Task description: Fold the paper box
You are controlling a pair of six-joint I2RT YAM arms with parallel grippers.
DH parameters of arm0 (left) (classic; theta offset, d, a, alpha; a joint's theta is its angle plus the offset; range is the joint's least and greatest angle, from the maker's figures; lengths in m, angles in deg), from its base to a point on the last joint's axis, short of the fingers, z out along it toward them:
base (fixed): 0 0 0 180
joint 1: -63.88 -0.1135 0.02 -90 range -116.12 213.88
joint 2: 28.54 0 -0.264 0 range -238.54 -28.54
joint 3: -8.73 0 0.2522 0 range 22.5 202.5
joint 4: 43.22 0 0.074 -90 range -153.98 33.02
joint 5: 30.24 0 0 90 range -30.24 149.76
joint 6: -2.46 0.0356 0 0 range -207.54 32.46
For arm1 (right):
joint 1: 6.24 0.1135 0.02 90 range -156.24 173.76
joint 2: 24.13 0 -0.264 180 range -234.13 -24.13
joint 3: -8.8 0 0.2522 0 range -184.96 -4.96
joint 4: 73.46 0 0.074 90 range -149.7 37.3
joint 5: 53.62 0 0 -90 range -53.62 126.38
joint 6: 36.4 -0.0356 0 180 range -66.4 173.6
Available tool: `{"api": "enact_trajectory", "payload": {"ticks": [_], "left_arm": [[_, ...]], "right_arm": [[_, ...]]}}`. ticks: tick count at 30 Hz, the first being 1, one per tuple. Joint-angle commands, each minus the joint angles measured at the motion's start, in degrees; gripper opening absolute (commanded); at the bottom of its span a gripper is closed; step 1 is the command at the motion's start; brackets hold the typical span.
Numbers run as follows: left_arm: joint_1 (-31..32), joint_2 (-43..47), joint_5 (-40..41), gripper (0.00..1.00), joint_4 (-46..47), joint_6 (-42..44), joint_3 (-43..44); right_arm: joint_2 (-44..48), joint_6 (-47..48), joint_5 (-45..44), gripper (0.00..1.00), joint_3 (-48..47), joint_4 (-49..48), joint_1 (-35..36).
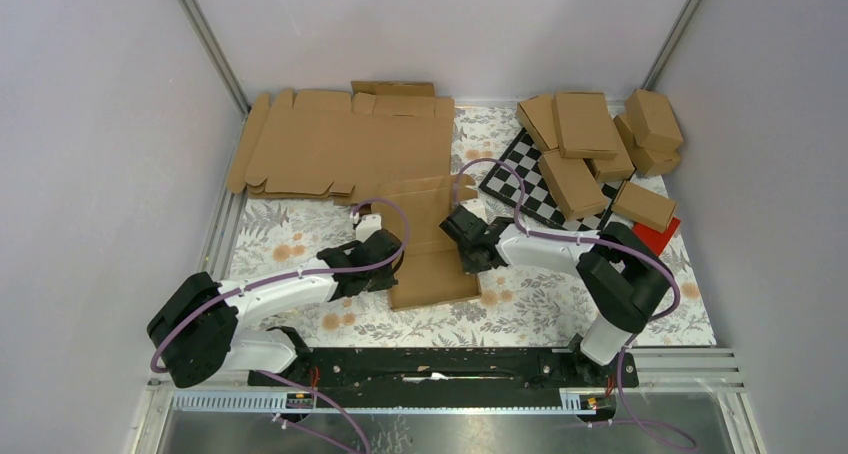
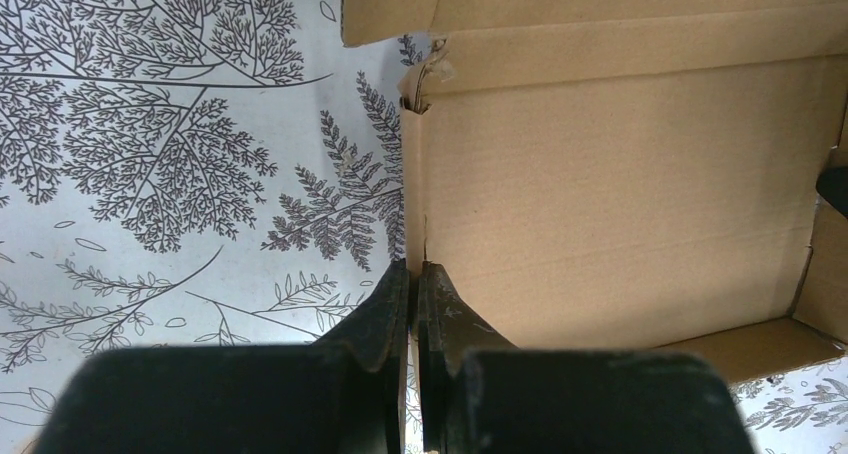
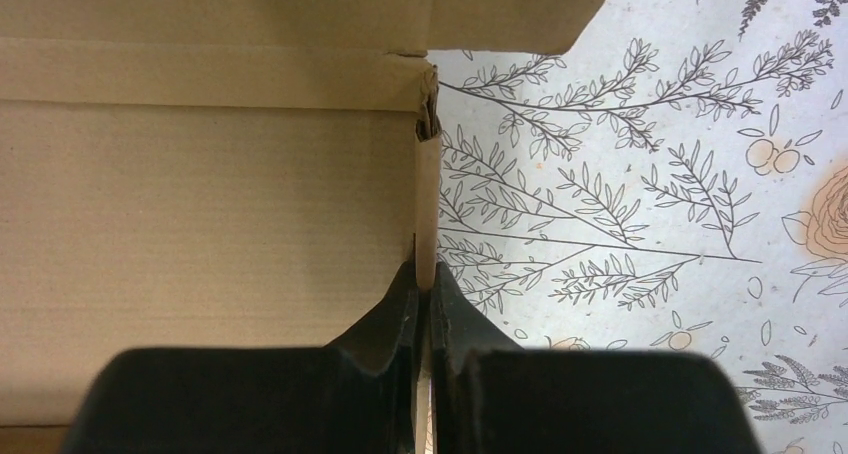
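Observation:
The paper box (image 1: 432, 242) is a brown cardboard blank lying mid-table between the two arms, with its side walls raised. My left gripper (image 1: 396, 262) is shut on the box's left wall. In the left wrist view that wall's thin edge runs up from between the tips of the left gripper (image 2: 413, 274), with the box floor (image 2: 620, 194) to its right. My right gripper (image 1: 464, 246) is shut on the right wall. The right wrist view has the wall edge pinched in the right gripper (image 3: 424, 276), beside the box floor (image 3: 200, 204).
A stack of flat cardboard blanks (image 1: 350, 139) lies at the back left. At the back right, several folded boxes (image 1: 588, 134) are piled on a chequered board (image 1: 515, 179), with a red flat block (image 1: 657, 237) beside them. A floral cloth (image 1: 560, 309) covers the table.

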Motion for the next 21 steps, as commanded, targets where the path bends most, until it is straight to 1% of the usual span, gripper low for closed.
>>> {"api": "enact_trajectory", "payload": {"ticks": [1, 2, 4, 6, 8, 10, 15, 18, 21], "left_arm": [[0.23, 1.14, 0.7, 0.0, -0.66, 0.75, 0.88], [0.26, 1.04, 0.67, 0.0, -0.66, 0.87, 1.01], [0.27, 0.95, 0.63, 0.0, -0.7, 1.16, 1.07], [0.26, 0.82, 0.57, 0.1, -0.9, 1.29, 1.31], [0.25, 0.99, 0.04, 0.27, -0.84, 1.57, 1.62], [0.19, 1.58, -0.3, 0.41, -0.84, 2.09, 1.9], [0.24, 4.2, -0.18, 0.56, -1.24, 3.3, 2.32], [0.23, 5.93, 1.07, 0.69, -3.11, 4.24, 3.31], [0.14, 8.36, 2.09, 0.79, -4.62, 5.75, 4.09]], "right_arm": [[0.23, 1.68, -5.63, 0.07, -1.55, 4.21, 0.16], [0.41, 1.92, -5.35, 0.13, -1.62, 4.24, 0.16], [0.65, 2.68, -3.74, 0.19, -1.77, 3.81, 0.16], [0.89, 3.2, -1.24, 0.22, -1.98, 3.38, 0.16], [1.29, 3.32, 0.78, 0.25, -1.88, 2.58, 0.16], [1.97, 3.32, 2.6, 0.27, -1.37, 1.37, 0.16], [3.84, 4.07, 5.28, 0.4, 0.2, -1.13, 0.07], [5.33, 4.65, 5.35, 0.46, 0.63, -1.41, 0.03], [6.74, 5.16, 5.0, 0.52, 0.73, -1.35, -0.22]]}}
